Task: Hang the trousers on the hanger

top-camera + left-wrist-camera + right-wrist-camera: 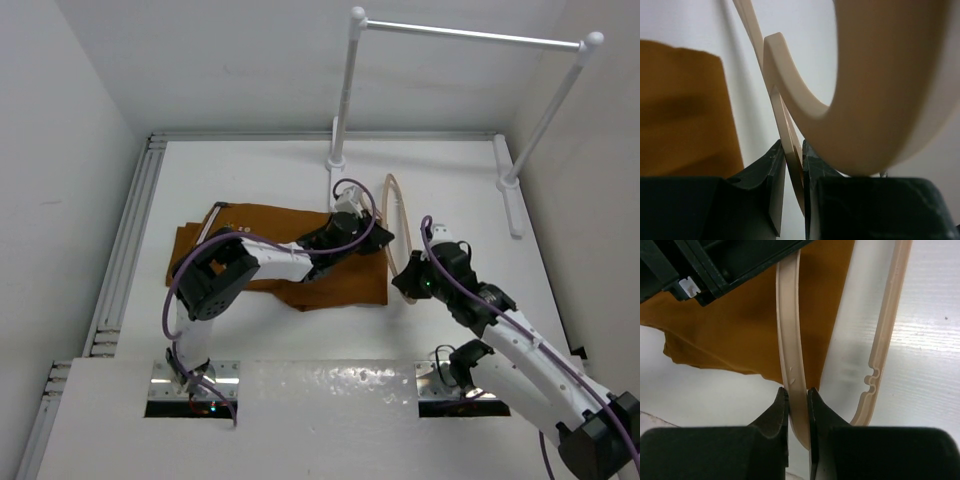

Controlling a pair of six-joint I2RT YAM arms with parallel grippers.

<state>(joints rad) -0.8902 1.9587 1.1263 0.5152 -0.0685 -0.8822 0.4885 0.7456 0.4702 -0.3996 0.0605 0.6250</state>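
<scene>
The rust-brown trousers (270, 262) lie folded flat on the white table, left of centre. The pale beige hanger (396, 215) stands on edge at their right end, held between both grippers. My left gripper (377, 238) reaches over the trousers and is shut on a thin bar of the hanger (790, 145), with the curved hook (865, 100) looming close in front. My right gripper (408, 278) is shut on the hanger's shoulder arm (792, 355). The trousers (740, 325) lie behind that arm. The hanger's notched other arm (885, 340) runs over bare table.
A white tubular clothes rail (470, 35) stands at the back, with its feet at the rear centre (337, 160) and the rear right (512, 195). A metal track (125, 240) runs along the table's left edge. Walls close in on both sides.
</scene>
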